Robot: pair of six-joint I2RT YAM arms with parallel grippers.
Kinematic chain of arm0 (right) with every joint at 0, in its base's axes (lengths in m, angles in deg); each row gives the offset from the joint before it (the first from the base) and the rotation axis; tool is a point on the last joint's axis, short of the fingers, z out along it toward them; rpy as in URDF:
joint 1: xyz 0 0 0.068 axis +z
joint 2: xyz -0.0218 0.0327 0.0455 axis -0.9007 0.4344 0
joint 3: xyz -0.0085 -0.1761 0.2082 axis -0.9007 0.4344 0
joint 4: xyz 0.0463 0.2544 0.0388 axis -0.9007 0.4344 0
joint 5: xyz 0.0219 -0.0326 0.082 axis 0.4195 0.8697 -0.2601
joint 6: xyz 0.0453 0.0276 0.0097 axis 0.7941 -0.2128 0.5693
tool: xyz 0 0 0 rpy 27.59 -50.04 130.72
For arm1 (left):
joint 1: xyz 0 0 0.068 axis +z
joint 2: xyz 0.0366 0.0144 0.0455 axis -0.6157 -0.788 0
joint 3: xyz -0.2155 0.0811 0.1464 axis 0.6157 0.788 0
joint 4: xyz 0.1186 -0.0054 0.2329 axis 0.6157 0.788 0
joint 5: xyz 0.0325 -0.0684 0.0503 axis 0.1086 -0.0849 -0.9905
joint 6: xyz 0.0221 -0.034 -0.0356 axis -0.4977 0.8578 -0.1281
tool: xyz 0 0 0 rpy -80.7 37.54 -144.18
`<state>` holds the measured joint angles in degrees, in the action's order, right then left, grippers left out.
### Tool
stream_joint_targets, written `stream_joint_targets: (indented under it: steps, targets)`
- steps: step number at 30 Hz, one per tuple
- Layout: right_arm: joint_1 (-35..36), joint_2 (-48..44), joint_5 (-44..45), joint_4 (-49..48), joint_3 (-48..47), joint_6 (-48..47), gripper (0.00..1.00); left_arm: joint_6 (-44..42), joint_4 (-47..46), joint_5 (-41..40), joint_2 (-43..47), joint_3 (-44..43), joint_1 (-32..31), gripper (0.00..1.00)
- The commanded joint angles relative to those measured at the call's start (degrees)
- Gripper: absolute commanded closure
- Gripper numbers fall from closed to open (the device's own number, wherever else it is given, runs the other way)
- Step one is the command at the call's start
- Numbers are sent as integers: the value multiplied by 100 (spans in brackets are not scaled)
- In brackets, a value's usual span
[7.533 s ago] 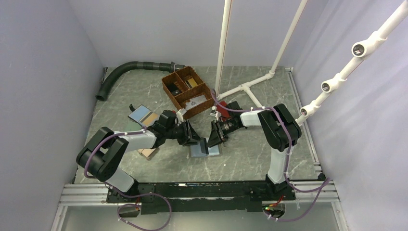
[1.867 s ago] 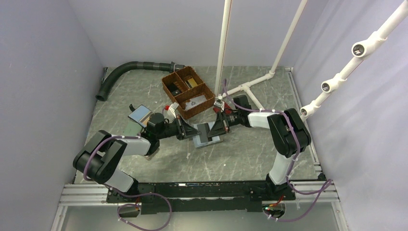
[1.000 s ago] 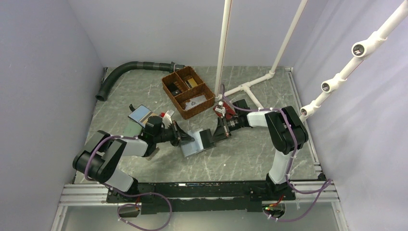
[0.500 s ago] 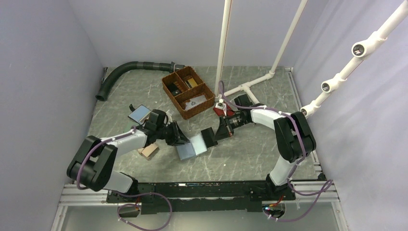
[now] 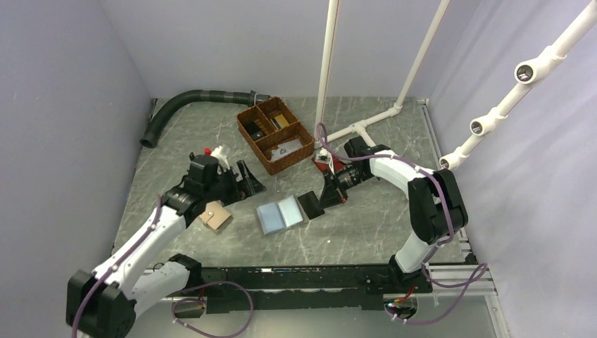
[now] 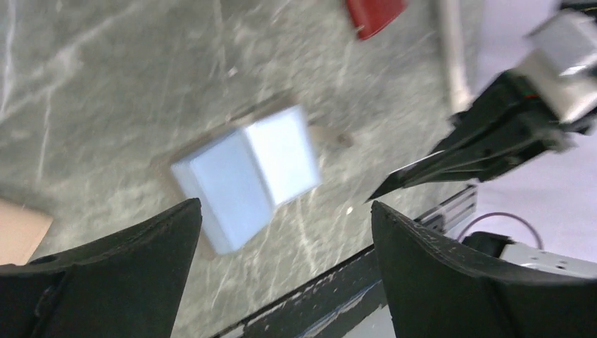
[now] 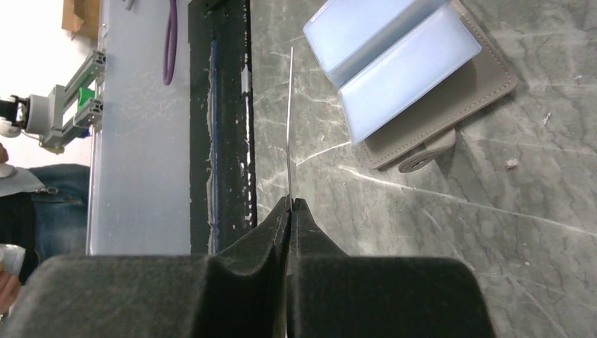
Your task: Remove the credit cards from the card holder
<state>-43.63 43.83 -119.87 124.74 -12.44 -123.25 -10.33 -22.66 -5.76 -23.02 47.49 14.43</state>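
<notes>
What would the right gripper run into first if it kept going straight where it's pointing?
Probably the table: the right gripper, shut on a credit card, aims just past the open card holder toward the black rail. Its downward tilt is unclear.

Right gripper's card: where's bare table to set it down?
Free: bare table right of the card holder, between the right gripper, shut on a credit card, and the front rail; also the strip between holder and rail. Crowded: tan wallet and open left gripper on its left, basket and red wallet behind.
</notes>
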Motion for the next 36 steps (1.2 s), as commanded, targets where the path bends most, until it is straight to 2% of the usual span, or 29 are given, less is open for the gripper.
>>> stream_joint_targets:
  steps: [1,4,11,15,20,24,30,32,36]
  targets:
    - [13,-116,-102,517,-354,-729,100,186,-1264,319,607,519,173,4]
    - [15,-61,-308,634,-399,-786,100,348,-2412,1080,667,914,205,6]
    - [12,54,-810,572,-427,-598,100,309,-3885,2425,-104,815,146,5]
    - [20,195,-1154,676,-517,-620,100,90,-4456,2636,-646,659,-210,10]
    - [50,213,-1411,660,-484,-598,100,-411,-4323,2513,-1286,182,-661,12]
    - [70,275,-1506,689,-523,-615,100,-139,-4917,2813,-1850,50,-727,23]
    - [66,426,-1654,882,-649,-769,100,156,-5444,3538,-2511,-195,-754,50]
    - [65,459,-1687,914,-684,-793,100,184,-5455,3697,-2630,-247,-754,53]
    - [63,576,-1728,1098,-799,-947,100,173,-5463,3933,-2750,-298,-767,54]
